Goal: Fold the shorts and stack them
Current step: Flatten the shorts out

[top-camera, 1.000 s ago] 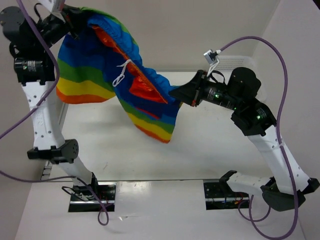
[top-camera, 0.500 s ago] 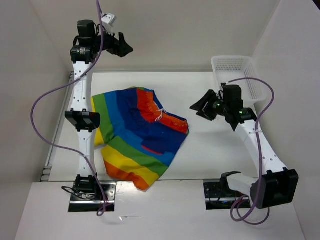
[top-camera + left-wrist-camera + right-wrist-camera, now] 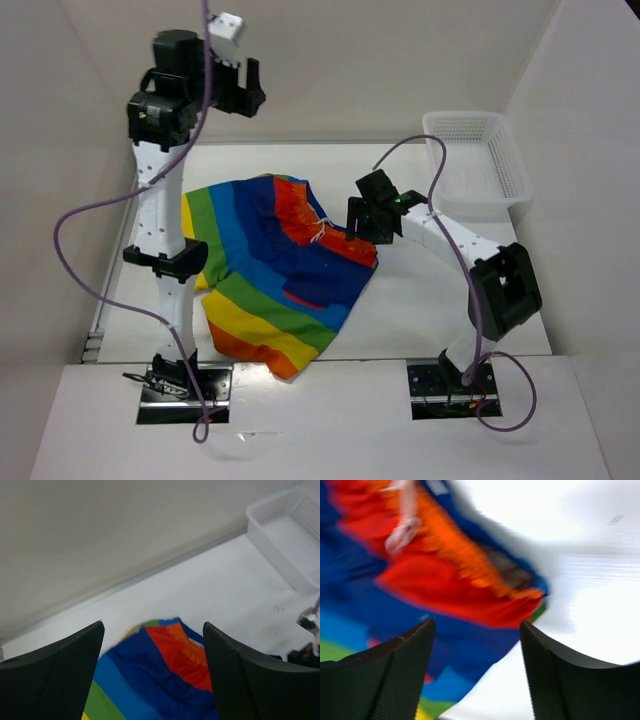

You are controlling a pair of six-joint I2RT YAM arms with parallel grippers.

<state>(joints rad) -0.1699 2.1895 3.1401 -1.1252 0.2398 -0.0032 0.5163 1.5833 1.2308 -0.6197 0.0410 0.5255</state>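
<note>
The rainbow-striped shorts [image 3: 275, 270] lie crumpled on the white table, waistband and white drawstring [image 3: 321, 231] toward the right. High at the back left, my left gripper [image 3: 252, 97] hangs open and empty above the table; its wrist view looks down on the shorts [image 3: 160, 675] between the spread fingers. My right gripper [image 3: 362, 218] is open just right of the waistband corner, low over the table. The right wrist view is blurred and shows the orange and red waistband [image 3: 455, 575] ahead of the open fingers, nothing between them.
A white mesh basket [image 3: 475, 160] stands at the back right corner of the table, also in the left wrist view as the basket [image 3: 295, 535]. Bare white table [image 3: 420, 300] lies right of and in front of the shorts. Walls enclose the left, back and right.
Both grippers let go of the shorts, which dropped from the air onto the table. The left arm stayed high; the right gripper swung back toward the waistband corner.
</note>
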